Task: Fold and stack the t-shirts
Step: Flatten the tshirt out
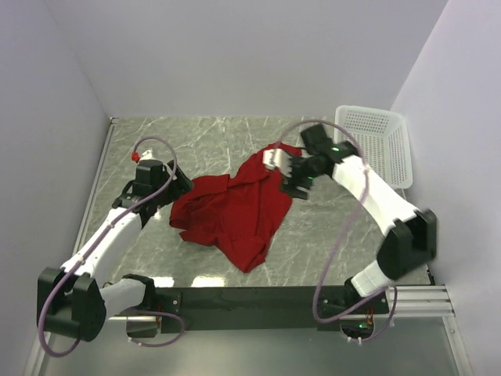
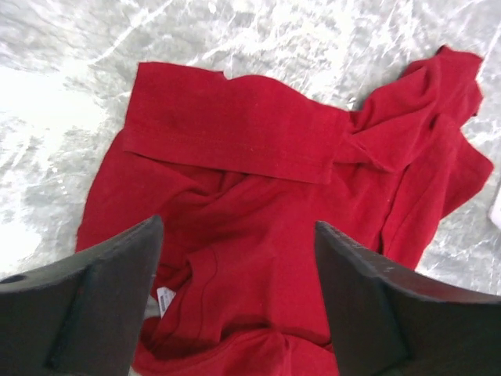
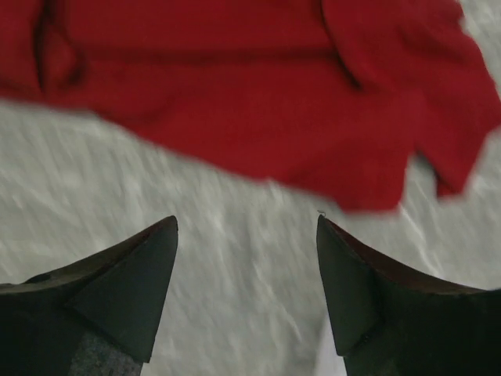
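Observation:
A deep red t-shirt lies crumpled on the marble table, spreading from the middle toward the upper right. In the left wrist view the shirt fills the middle of the frame, with its small white neck tag near the left finger. My left gripper is open and empty at the shirt's left edge, its jaws wide over the cloth. My right gripper is open and empty at the shirt's upper right edge; in its wrist view the jaws hang over bare table just short of the red cloth.
A white mesh plastic basket stands at the back right, close behind the right arm. Grey walls close in the table on the left, back and right. A dark rail runs along the near edge between the arm bases.

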`<state>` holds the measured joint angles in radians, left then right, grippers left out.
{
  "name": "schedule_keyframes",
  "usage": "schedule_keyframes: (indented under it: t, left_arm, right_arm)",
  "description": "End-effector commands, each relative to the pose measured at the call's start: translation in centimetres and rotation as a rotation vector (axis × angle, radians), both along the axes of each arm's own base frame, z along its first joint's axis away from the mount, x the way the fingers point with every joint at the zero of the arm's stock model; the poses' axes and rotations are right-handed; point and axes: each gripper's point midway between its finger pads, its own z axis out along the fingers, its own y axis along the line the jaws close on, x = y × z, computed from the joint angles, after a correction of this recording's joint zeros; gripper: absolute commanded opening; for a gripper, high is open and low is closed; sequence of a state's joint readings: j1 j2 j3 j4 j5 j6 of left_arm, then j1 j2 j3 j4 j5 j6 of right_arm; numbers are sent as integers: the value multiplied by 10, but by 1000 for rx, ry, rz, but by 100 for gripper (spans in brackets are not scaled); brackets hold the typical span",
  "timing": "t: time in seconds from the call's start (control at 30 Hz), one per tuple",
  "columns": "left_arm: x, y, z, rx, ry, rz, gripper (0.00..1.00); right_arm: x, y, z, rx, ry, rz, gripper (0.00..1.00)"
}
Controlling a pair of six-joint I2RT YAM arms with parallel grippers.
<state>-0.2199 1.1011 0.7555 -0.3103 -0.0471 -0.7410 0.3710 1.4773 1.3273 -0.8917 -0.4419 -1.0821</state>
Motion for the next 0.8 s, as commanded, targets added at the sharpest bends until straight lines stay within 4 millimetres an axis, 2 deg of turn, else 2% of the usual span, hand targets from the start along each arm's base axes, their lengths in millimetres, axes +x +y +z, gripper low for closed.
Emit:
schedule_keyframes:
  t: [0.0, 0.03, 0.07, 0.1, 0.13, 0.17, 0.27, 0.33, 0.47, 0.5, 0.57, 0.6, 0.63, 0.7, 0.77]
  left_arm:
    - [13, -11, -5, -36, -12, -41, 80]
    - [16, -13, -14, -40, 18, -40, 79]
    - [19, -15, -19, -46, 32, -33, 78]
    - [22, -16, -23, -47, 45, -32, 77]
    - [26, -16, -33, -40, 73, -27, 74]
    - [28, -16, -35, -41, 83, -21, 73]
    - [30, -16, -39, -34, 99, -18, 73]
    - [29, -7, -31, -2, 82, 10, 73]
    - [19, 12, -11, 58, 29, 67, 78]
    - [15, 14, 3, 51, -16, 75, 80]
    - [6, 19, 7, 52, -39, 89, 81]
    - [2, 20, 20, 39, -87, 95, 83]
    - [-3, 22, 19, 37, -93, 95, 84]
    - [-10, 25, 32, 27, -144, 110, 87]
    - [-15, 28, 35, 25, -163, 121, 89]
  right_arm:
    - [16, 61, 2, 111, 137, -102, 75]
    - [20, 71, 1, 128, 175, -147, 74]
    - [35, 84, 16, 163, 158, -162, 72]
    - [42, 93, -1, 152, 216, -178, 70]
    - [45, 102, -2, 173, 258, -216, 70]
    - [58, 112, -4, 187, 275, -229, 69]
    - [69, 135, -10, 243, 342, -250, 68]
    - [64, 154, -13, 281, 426, -271, 68]
    - [47, 189, -39, 348, 615, -349, 68]
    - [52, 192, -45, 352, 617, -417, 68]
    - [56, 203, -55, 381, 697, -559, 69]
    - [60, 205, -59, 391, 709, -610, 69]
    - [63, 209, -59, 416, 762, -691, 68]
    - [65, 218, -62, 445, 811, -731, 66]
    - [70, 224, -71, 461, 857, -832, 64]
